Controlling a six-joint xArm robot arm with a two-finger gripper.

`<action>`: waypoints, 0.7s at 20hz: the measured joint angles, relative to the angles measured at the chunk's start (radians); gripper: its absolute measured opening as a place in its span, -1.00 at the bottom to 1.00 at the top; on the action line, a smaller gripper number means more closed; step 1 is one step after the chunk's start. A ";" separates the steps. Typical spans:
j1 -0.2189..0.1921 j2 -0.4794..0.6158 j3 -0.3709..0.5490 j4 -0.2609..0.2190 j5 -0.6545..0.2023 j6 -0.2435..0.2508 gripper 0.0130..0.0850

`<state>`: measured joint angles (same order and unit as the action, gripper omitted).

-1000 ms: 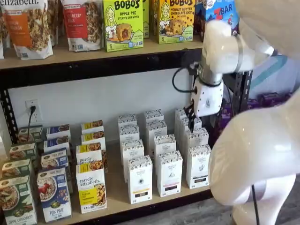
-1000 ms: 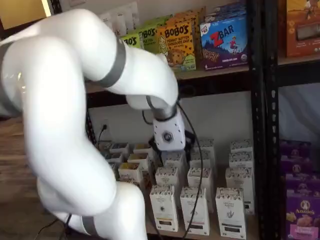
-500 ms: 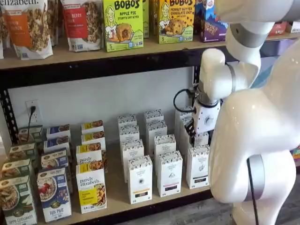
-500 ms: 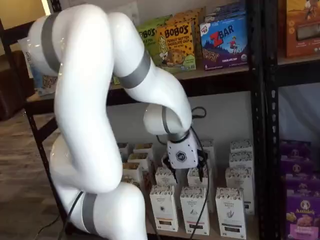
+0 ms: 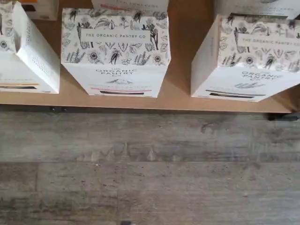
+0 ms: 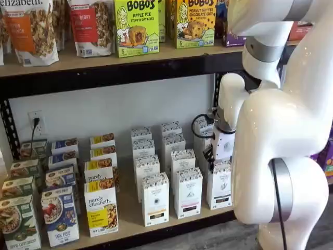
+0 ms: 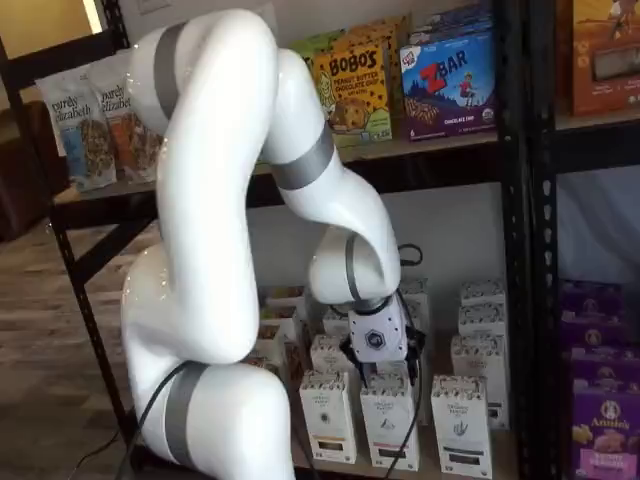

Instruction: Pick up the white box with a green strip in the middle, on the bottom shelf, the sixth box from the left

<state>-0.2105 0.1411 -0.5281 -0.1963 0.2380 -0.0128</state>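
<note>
The white box point(image 6: 219, 185) stands at the right end of the front row on the bottom shelf point(image 6: 130, 216). It also shows in a shelf view point(image 7: 462, 425) and in the wrist view point(image 5: 248, 56), with a dark speckled top and a dark strip low on its face. My gripper point(image 7: 380, 368) hangs low before the front row of white boxes, fingers pointing down with a gap between them, holding nothing. In a shelf view it point(image 6: 212, 155) sits just above and left of the white box. The wrist view looks down past the shelf's front edge point(image 5: 140, 105) onto the floor.
Two more white boxes point(image 6: 155, 199) point(image 6: 188, 191) stand left of the target, with further rows behind. A purely elizabeth box point(image 6: 101, 208) and cereal boxes point(image 6: 60, 216) are at the left. A black rack post point(image 7: 515, 250) and purple boxes point(image 7: 605, 440) are at the right. Grey wood floor point(image 5: 150, 168) lies below.
The arm has swung down and forward. The gripper has dropped from above the back rows to just above the front row of white boxes.
</note>
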 joint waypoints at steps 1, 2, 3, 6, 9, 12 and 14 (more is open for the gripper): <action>0.005 0.032 -0.019 0.015 -0.007 -0.010 1.00; 0.008 0.055 -0.033 0.014 -0.007 -0.007 1.00; 0.010 0.078 -0.048 -0.003 -0.009 0.012 1.00; 0.017 0.179 -0.090 0.000 -0.078 0.018 1.00; 0.016 0.252 -0.118 0.032 -0.155 -0.013 1.00; 0.013 0.315 -0.166 0.078 -0.164 -0.062 1.00; 0.001 0.349 -0.200 0.051 -0.162 -0.046 1.00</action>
<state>-0.2090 0.4899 -0.7284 -0.1455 0.0760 -0.0592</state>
